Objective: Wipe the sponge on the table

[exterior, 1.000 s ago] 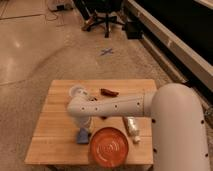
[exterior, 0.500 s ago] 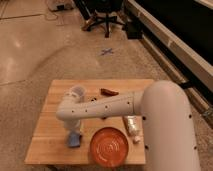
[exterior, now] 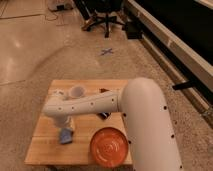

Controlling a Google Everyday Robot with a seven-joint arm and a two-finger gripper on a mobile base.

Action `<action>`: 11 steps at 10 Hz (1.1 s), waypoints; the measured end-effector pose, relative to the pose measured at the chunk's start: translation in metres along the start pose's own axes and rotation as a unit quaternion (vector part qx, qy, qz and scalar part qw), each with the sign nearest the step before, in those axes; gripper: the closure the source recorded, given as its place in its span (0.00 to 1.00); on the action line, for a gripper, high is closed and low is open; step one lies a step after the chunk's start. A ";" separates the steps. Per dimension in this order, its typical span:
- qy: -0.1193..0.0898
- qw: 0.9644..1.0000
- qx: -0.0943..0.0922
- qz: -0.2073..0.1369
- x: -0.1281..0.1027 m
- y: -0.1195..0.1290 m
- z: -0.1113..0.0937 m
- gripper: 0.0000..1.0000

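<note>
Our gripper [exterior: 68, 125] hangs low over the left half of the table [exterior: 42, 150], pointing straight down from the end of the white arm [exterior: 90, 105], which reaches in from the right and lies across the middle of the tabletop. Directly under the gripper, and touching it, lies the sponge [exterior: 65, 136], a small light-blue block flat on the wood, sticking out a little toward the near edge. The sponge has moved left along with the gripper, but whether the gripper has it clamped or is only pressing down on top of it, we cannot tell; the wrist hides the place where they meet.

To the right of the gripper, near the front edge, sits the orange plate [exterior: 107, 147], apart from the sponge, with bare planks between them. Beyond the gripper, on the far side of the arm, stands a pale round cup [exterior: 76, 91]. A small dark object [exterior: 103, 115] peeks out from under the arm, to the gripper's right and just past the plate. Well beyond the table, a blue cross [exterior: 106, 51] marks the floor, and farther still stands a black office chair [exterior: 107, 17].
</note>
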 end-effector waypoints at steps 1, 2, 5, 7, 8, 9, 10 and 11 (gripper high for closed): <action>0.003 1.000 -0.001 -0.007 0.006 -0.009 -0.002 1.00; 0.008 1.000 0.001 -0.012 0.013 -0.017 -0.003 1.00; 0.021 1.000 -0.012 -0.014 0.041 -0.025 -0.004 1.00; 0.027 0.999 -0.022 0.002 0.062 -0.013 -0.004 1.00; 0.029 0.999 -0.025 0.010 0.069 -0.005 -0.005 1.00; 0.029 0.999 -0.028 0.016 0.072 0.002 -0.005 1.00; 0.030 0.999 -0.032 0.028 0.075 0.017 -0.004 1.00; 0.028 0.998 -0.037 0.040 0.074 0.034 -0.004 1.00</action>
